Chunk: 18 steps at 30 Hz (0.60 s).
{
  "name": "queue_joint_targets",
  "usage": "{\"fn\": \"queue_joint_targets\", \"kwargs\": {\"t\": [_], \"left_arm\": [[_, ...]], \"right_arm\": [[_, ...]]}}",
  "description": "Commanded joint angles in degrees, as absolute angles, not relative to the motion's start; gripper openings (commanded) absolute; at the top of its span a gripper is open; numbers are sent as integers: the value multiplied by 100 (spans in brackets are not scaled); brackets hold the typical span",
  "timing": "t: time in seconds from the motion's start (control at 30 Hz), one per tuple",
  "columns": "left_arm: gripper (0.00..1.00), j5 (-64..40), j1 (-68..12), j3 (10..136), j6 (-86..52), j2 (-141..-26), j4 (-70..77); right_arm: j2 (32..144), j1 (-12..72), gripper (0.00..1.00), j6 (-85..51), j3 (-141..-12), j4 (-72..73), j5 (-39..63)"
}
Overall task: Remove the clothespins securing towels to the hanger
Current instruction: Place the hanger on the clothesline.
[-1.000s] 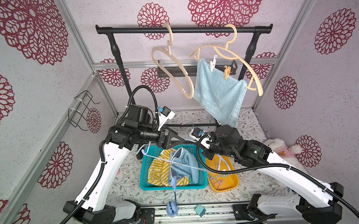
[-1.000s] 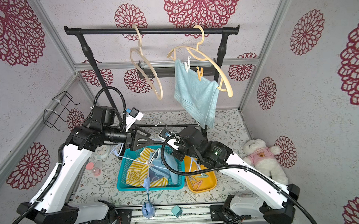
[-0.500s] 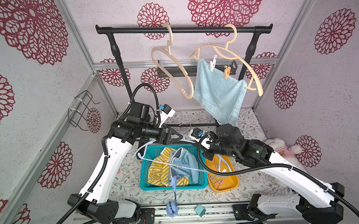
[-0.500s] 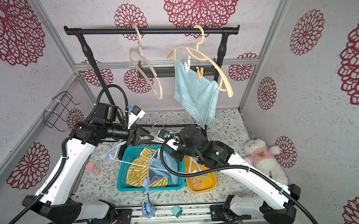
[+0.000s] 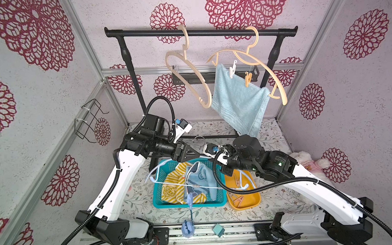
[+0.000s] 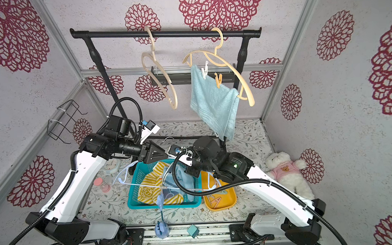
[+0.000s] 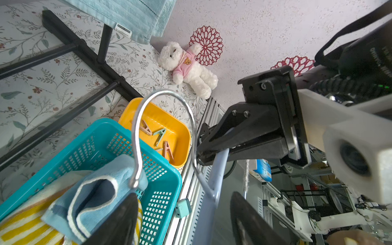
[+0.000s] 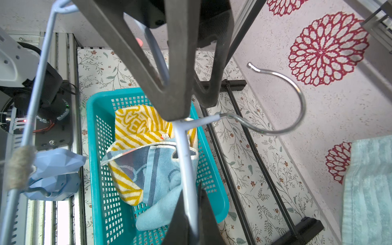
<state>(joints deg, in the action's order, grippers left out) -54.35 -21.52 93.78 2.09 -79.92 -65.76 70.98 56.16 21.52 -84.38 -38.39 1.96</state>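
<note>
At upper right, two pegs (image 5: 232,69) are judged light, stiff, springy; the tails are to be squeezed. A blue hanger (image 7: 206,212) is pinched by the right gripper (image 7: 201,154); the left gripper (image 7: 183,197) is spread.

The walls (image 5: 55,92) are covered with pale textured paper printed with crimson rosettes and are framed by aluminium profiles (image 5: 87,48). The desk (image 5: 274,131) is covered with a leaf-patterned sheet. A black rack (image 5: 209,32) is set at the rear. A wire bracket (image 5: 89,123) is fixed to one side wall.
</note>
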Motion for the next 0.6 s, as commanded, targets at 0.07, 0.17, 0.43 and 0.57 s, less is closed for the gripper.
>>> {"fn": "queue_joint_targets", "kwargs": {"t": [0.07, 0.17, 0.43, 0.57], "left_arm": [[48, -5628, -2301, 9304, 416, -8016, -6917], [47, -5643, -2328, 9233, 417, -7990, -6907], [67, -5546, -2542, 8953, 396, -8001, -6812], [60, -5548, -2634, 8902, 387, -8054, -6794]], "right_arm": [[7152, 5616, 0, 2113, -8954, -3089, 49], [7275, 5614, 0, 2166, -9073, -3137, -79], [7481, 5605, 0, 2287, -9292, -3121, -344], [7464, 5601, 0, 2294, -9293, -2971, -441]]}}
